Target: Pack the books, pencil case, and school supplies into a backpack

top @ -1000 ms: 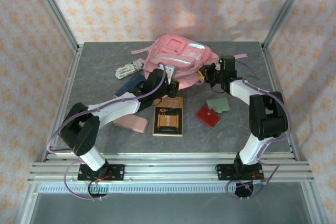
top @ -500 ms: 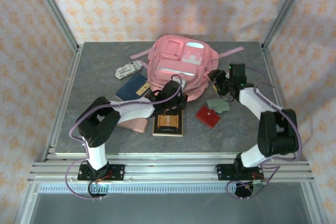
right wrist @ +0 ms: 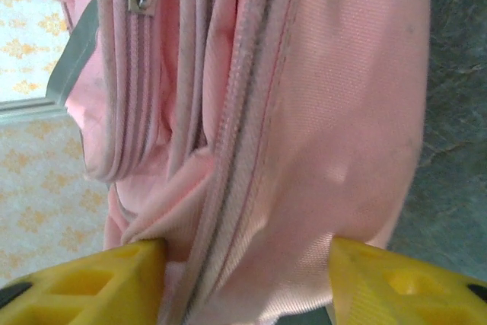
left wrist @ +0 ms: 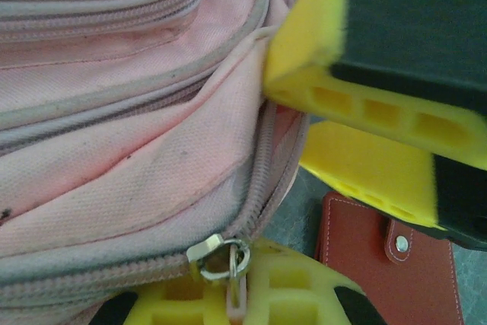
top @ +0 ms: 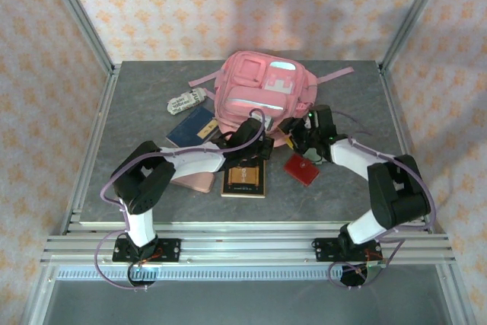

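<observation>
The pink backpack (top: 262,97) lies toward 12 o'clock on the bench (top: 137,112). At its 6 o'clock edge the left fingers (top: 255,142) are clamped together on a zipper pull (left wrist: 228,258). At its 4 o'clock corner the right fingers (top: 299,136) stand apart, a fold of backpack between them. The brown book (top: 243,176) lies at the backpack's 6 o'clock, the navy book (top: 190,125) at 8 o'clock and the red pad (top: 302,169) at 5 o'clock.
</observation>
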Tool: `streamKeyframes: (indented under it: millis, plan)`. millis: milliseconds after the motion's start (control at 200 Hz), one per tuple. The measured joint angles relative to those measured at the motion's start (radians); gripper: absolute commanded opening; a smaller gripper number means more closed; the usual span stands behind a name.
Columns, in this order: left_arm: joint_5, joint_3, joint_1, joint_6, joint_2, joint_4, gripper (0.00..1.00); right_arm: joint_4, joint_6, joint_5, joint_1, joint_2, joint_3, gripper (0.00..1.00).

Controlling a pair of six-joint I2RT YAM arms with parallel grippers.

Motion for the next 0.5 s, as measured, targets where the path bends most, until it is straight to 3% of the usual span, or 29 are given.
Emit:
streamKeyframes:
  millis: [75, 150, 501]
  plan:
    - [-0.001, 0.000, -0.001, 0.000, 0.004, -0.002, 0.00, 0.030, 0.011, -0.001, 0.011, 0.039, 0.018, 0.16]
    - [-0.007, 0.000, -0.001, 0.000, 0.010, -0.011, 0.00, 0.049, 0.019, -0.003, 0.018, 0.066, 0.026, 0.00]
    - [0.000, -0.025, 0.026, 0.003, -0.003, -0.032, 0.00, 0.078, 0.031, -0.014, 0.010, 0.076, 0.016, 0.00]
